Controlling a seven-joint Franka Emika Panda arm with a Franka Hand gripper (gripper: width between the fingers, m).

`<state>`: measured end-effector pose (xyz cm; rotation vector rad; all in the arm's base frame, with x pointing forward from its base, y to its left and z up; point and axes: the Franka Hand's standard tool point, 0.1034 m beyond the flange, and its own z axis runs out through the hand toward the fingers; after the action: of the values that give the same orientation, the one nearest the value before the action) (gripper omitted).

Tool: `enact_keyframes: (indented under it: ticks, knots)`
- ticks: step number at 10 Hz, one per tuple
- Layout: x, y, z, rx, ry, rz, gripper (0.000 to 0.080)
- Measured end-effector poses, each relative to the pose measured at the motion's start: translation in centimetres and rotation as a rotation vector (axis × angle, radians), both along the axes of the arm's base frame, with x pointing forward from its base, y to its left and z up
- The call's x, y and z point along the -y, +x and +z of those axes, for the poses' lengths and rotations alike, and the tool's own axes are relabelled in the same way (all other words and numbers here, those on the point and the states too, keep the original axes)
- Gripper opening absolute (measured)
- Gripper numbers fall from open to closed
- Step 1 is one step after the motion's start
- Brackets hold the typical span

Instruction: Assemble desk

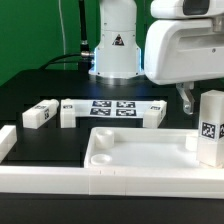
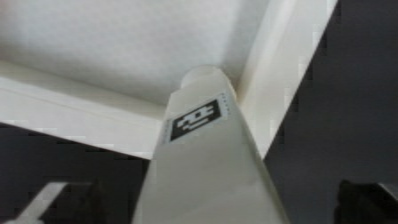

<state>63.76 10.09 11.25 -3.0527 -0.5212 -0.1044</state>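
Your hand (image 2: 206,198) is wide open, its fingers straddling the upright leg (image 1: 210,127) without gripping it. That leg stands at the corner of the tabletop (image 1: 140,150) on the exterior view's right. Centre the fingers on the leg's flat sides before closing. Keep it vertical so it seats squarely.

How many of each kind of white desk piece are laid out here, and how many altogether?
Tray-like tabletop: 1
Square block legs: 4 (three lying at the back, one standing upright on the exterior view's right)
Total: 5
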Motion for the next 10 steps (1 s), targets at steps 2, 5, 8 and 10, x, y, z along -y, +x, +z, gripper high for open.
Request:
enact_keyframes:
  ticks: [2, 5, 8, 10]
  knots:
    - [0.20, 0.03, -0.02, 0.006, -0.005, 0.087, 0.0648]
    - [0.19, 0.03, -0.02, 0.006, -0.005, 0.084, 0.0385]
    - [0.19, 0.03, -0.02, 0.004, -0.003, 0.053, 0.0288]
    - [0.16, 0.02, -0.02, -0.005, 0.008, -0.107, 0.0288]
